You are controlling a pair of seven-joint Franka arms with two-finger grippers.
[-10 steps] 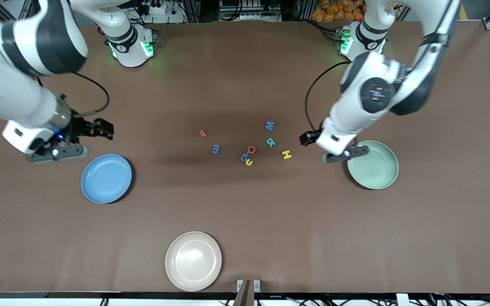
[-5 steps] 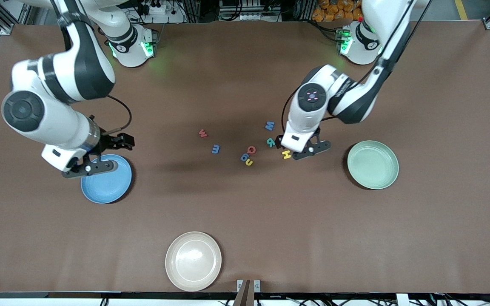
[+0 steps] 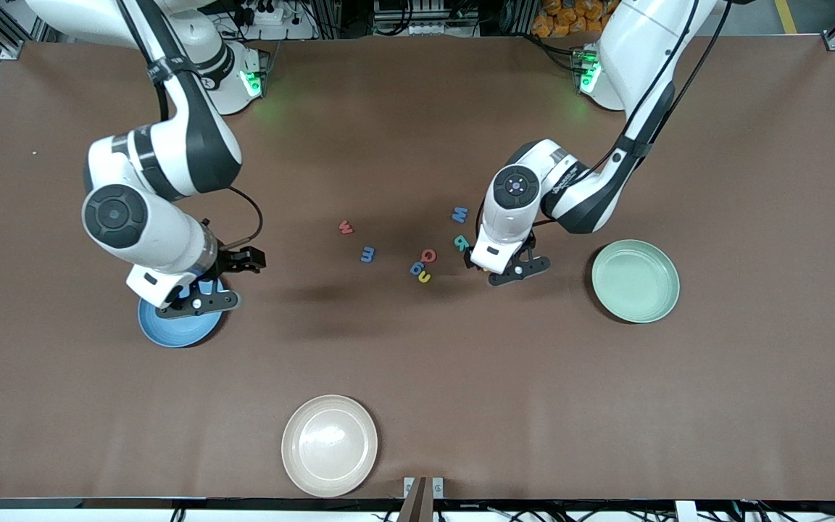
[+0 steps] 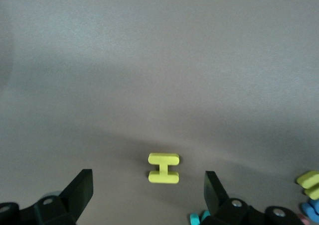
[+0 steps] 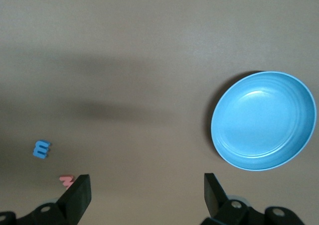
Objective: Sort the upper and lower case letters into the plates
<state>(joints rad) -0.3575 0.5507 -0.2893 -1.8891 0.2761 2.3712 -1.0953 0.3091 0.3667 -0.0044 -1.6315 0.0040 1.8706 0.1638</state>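
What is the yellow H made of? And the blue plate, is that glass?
The yellow H looks like soft foam: thick, matte, with rounded edges and no shine. The blue plate looks like smooth plastic rather than glass: solid colour, not see-through, with a soft gloss and faint rings inside. Neither can be told for sure by look alone.

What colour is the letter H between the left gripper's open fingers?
Yellow; the letter H shows best in the left wrist view.

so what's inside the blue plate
Nothing: the blue plate looks bare in the right wrist view. From the front, the right gripper, open above it, covers part of it. The letters lie on the table.
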